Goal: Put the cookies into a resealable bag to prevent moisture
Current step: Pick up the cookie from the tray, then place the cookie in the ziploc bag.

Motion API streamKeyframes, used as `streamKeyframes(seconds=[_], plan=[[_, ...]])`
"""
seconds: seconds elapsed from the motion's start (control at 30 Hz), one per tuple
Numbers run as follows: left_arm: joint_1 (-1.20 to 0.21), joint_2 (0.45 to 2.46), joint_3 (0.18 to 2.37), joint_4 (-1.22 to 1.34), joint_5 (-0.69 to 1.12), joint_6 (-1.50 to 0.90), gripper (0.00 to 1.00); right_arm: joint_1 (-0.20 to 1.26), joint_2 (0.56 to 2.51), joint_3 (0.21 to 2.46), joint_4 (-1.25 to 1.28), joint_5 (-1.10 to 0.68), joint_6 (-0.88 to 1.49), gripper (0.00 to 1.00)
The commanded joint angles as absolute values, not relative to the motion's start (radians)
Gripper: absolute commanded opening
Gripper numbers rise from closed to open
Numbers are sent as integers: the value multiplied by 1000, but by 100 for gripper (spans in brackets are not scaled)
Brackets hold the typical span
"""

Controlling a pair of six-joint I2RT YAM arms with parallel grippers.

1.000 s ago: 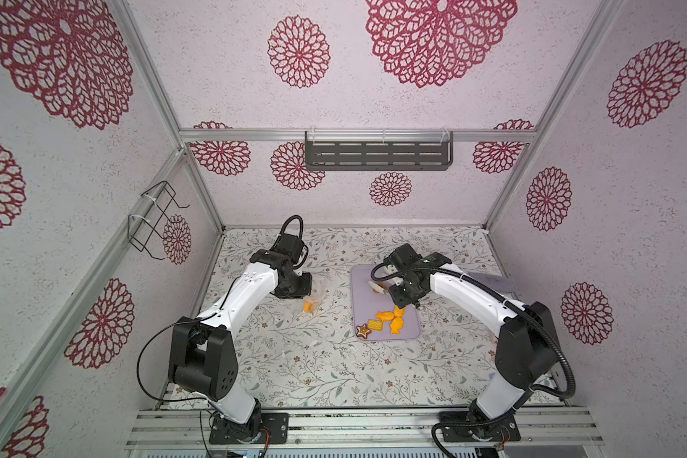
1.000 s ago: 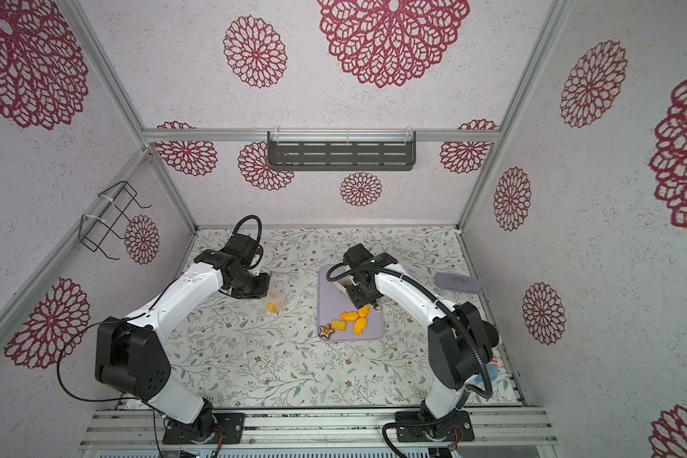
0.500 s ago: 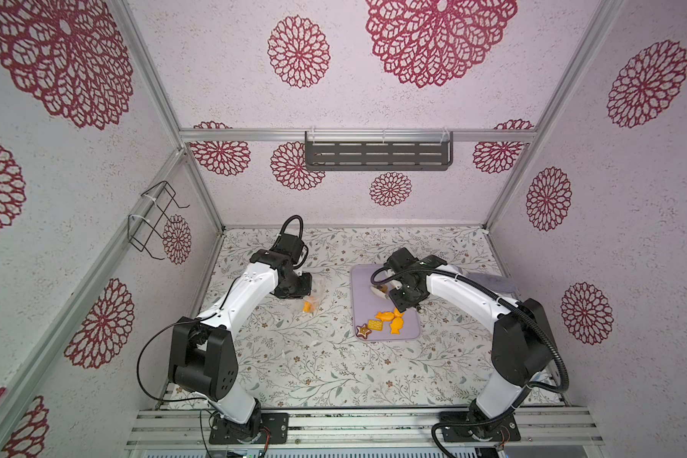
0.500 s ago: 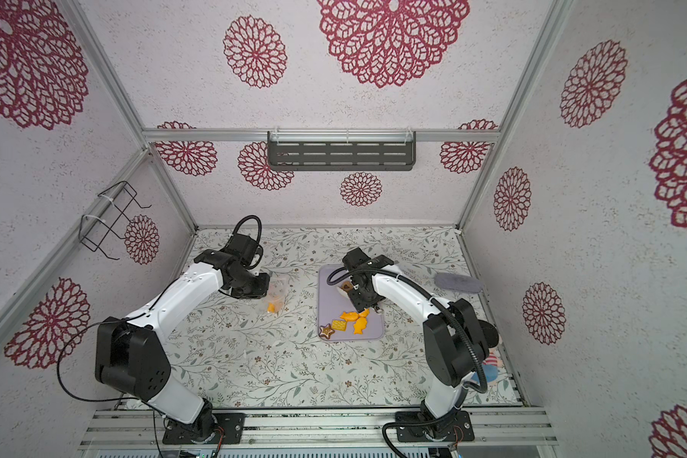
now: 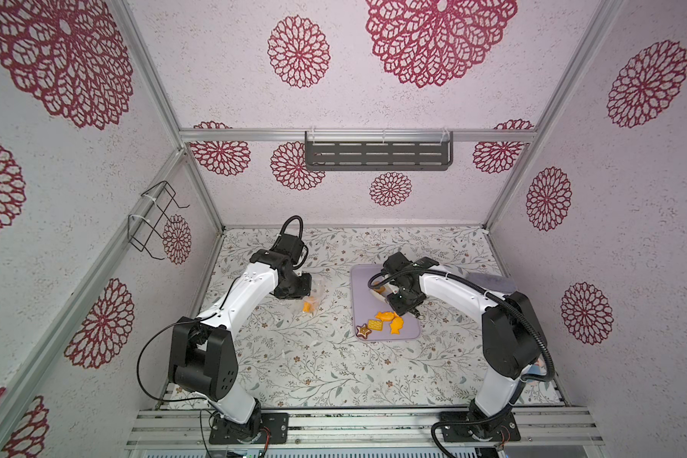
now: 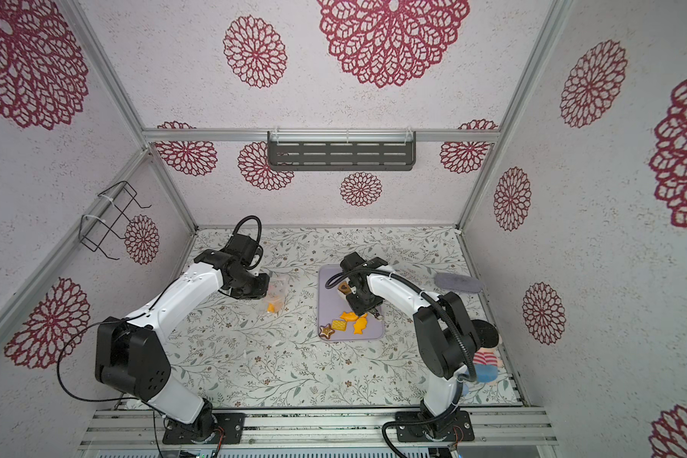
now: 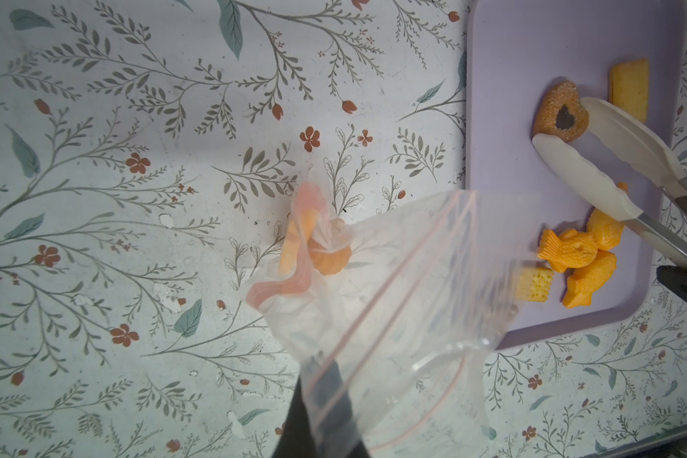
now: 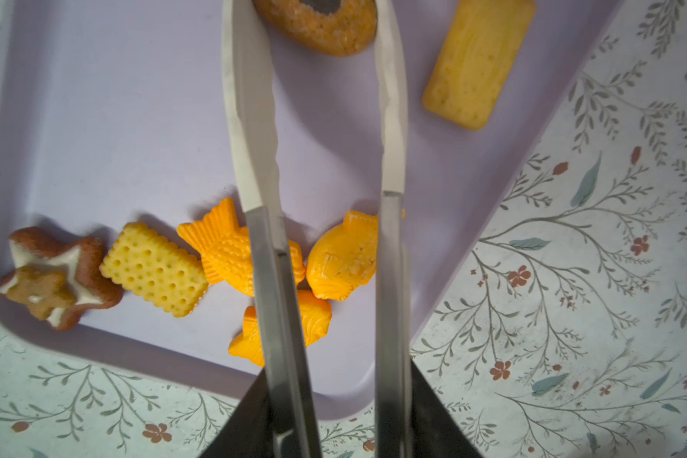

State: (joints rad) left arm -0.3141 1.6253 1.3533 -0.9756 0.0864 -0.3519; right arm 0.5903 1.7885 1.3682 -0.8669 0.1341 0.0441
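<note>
My left gripper (image 7: pixel 326 396) is shut on the rim of the resealable bag (image 7: pixel 393 301), which hangs open above the table. Orange cookies (image 7: pixel 328 259) lie in the bag's bottom. The right gripper (image 8: pixel 334 396) is shut on the metal tongs (image 8: pixel 250 131). The tongs' white tips stand either side of a brown heart cookie (image 8: pixel 326 27) on the lavender tray (image 8: pixel 116 119). Also on the tray are three orange fish cookies (image 8: pixel 227 246), a yellow square (image 8: pixel 155 269), a brown star (image 8: pixel 52 281) and a pale rectangle (image 8: pixel 476 63). In both top views the bag (image 5: pixel 314 293) (image 6: pixel 276 291) sits left of the tray (image 5: pixel 409 333) (image 6: pixel 373 333).
A grey pad (image 5: pixel 492 282) lies at the table's right edge. A small plush figure (image 6: pixel 484 357) sits by the right arm's base. A dark shelf (image 5: pixel 377 152) hangs on the back wall and a wire rack (image 5: pixel 155 218) on the left wall.
The right arm has shifted slightly over the tray with the tongs, and its grip has narrowed a little. The left arm and the bag have stayed still.
</note>
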Motion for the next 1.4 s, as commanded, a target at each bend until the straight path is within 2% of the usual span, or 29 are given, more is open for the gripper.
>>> streamKeyframes(seconds=[0.0, 0.2, 0.57, 0.77, 1.13, 1.37], plan=[[-311, 1618, 1370, -990, 73, -339, 0, 595, 1753, 1397, -890, 176, 40, 41], [-311, 1617, 1370, -987, 75, -340, 0, 595, 1668, 1408, -868, 175, 35, 40], [-311, 1628, 1376, -970, 108, -347, 0, 672, 1448, 1391, -763, -148, -5, 40], [-312, 1635, 1381, -969, 117, -352, 0, 770, 1511, 1475, -741, -227, -23, 40], [-313, 1632, 1382, -974, 111, -354, 0, 821, 1616, 1538, -712, -263, -28, 41], [-313, 1638, 1390, -974, 114, -353, 0, 818, 1615, 1555, -721, -242, -20, 54]])
